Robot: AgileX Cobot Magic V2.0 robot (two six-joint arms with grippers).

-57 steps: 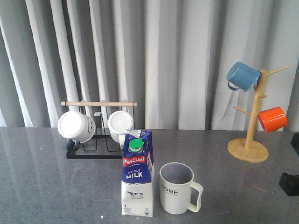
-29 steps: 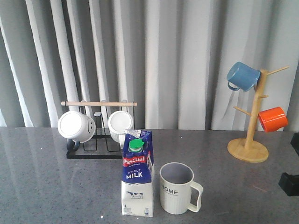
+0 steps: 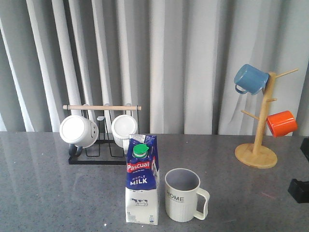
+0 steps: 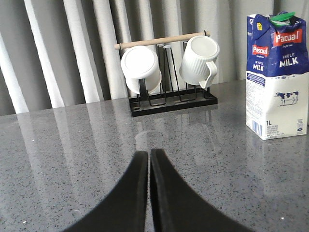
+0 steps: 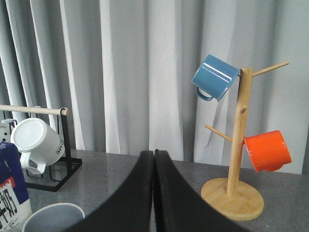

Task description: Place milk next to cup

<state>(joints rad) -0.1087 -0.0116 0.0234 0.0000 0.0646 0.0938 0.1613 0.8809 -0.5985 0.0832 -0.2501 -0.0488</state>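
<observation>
The milk (image 3: 142,180), a blue-and-white carton with a green cap, stands upright near the table's front middle. The cup (image 3: 183,195), off-white with "HOME", stands just to its right, handle to the right, a small gap between them. The milk also shows in the left wrist view (image 4: 277,77) and at the edge of the right wrist view (image 5: 12,186), where the cup's rim (image 5: 50,217) shows too. My left gripper (image 4: 149,153) is shut and empty above bare table. My right gripper (image 5: 154,153) is shut and empty. Neither gripper's fingers show in the front view.
A black rack (image 3: 99,157) with a wooden bar holds two white mugs (image 3: 78,131) behind the milk at the back left. A wooden mug tree (image 3: 256,153) at the back right carries a blue mug (image 3: 250,78) and an orange mug (image 3: 282,123). Dark arm parts (image 3: 299,189) sit at the right edge.
</observation>
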